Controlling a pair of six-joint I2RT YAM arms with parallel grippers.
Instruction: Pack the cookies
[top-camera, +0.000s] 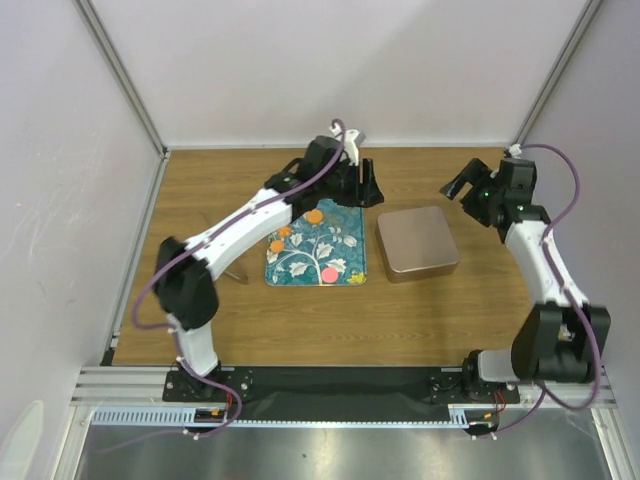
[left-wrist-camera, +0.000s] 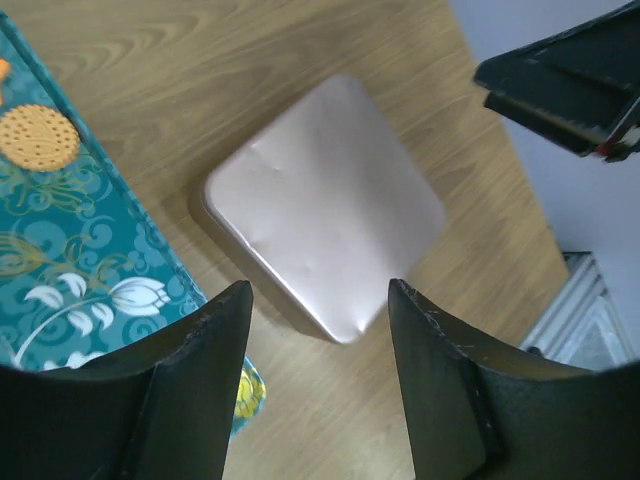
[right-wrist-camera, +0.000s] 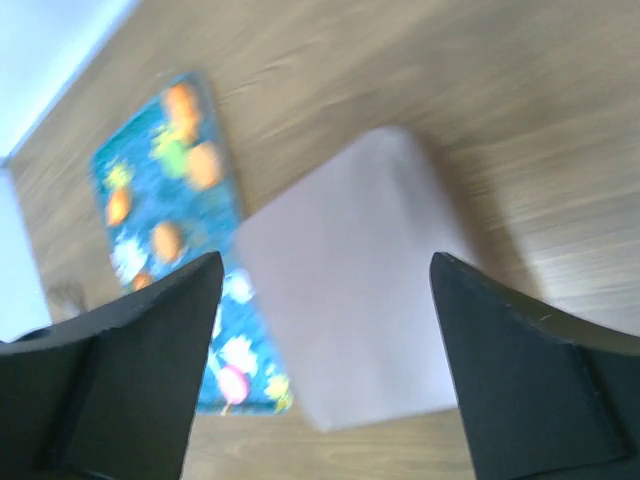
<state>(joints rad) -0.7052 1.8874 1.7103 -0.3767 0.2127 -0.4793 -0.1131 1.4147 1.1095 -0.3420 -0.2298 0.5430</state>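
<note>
Several small round cookies lie on the teal flowered tray (top-camera: 345, 228): orange ones (top-camera: 315, 216) toward its far left and a pink one (top-camera: 328, 274) near its front edge. One orange cookie (left-wrist-camera: 38, 137) shows in the left wrist view. The blurred right wrist view shows orange cookies (right-wrist-camera: 205, 165), a green one (right-wrist-camera: 172, 155) and the pink one (right-wrist-camera: 232, 383). My left gripper (top-camera: 367, 188) is open and empty above the tray's far right corner. My right gripper (top-camera: 461, 186) is open and empty, raised beyond the tin's far right side.
A closed rose-gold rectangular tin (top-camera: 417, 242) stands just right of the tray; it also shows in the left wrist view (left-wrist-camera: 325, 205) and the right wrist view (right-wrist-camera: 350, 300). A thin dark object (top-camera: 235, 272) lies left of the tray. White walls enclose the table.
</note>
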